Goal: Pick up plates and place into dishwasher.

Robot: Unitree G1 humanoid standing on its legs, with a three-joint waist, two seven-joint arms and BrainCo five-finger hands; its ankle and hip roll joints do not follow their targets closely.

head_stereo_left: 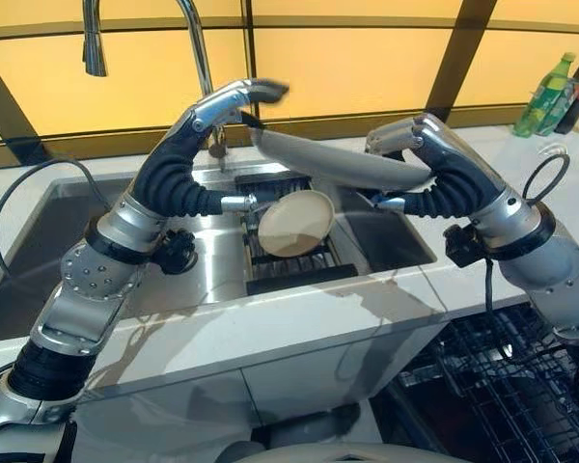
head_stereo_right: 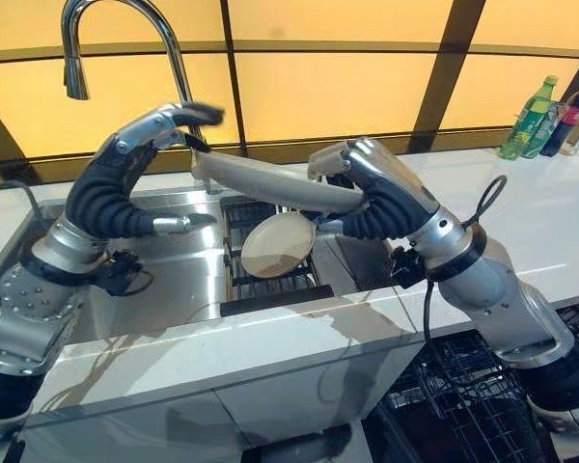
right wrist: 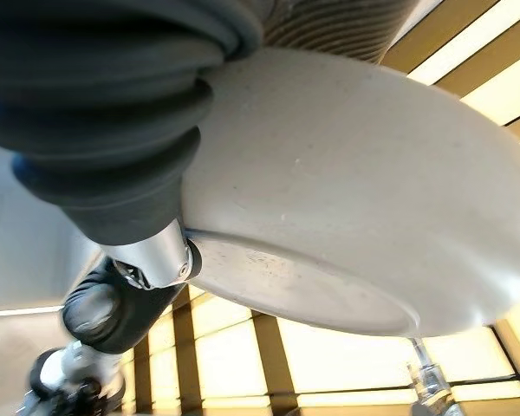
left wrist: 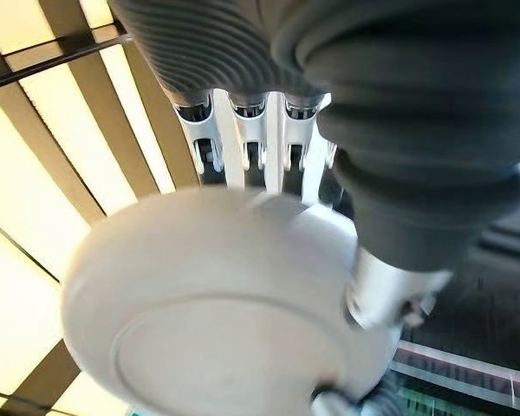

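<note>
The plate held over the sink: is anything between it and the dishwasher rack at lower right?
The plate is held in the right hand. Toward the rack, it must clear the counter edge; the right forearm also lies along that path.

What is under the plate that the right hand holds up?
Under the held plate a smaller plate leans in the dark sink rack. The rack's back part is covered by both plates. Only the right hand grips the rim.

Matt, perhaps ceramic plate [right wrist: 347, 191]; brushed-metal sink [head_stereo_left: 183, 275].
</note>
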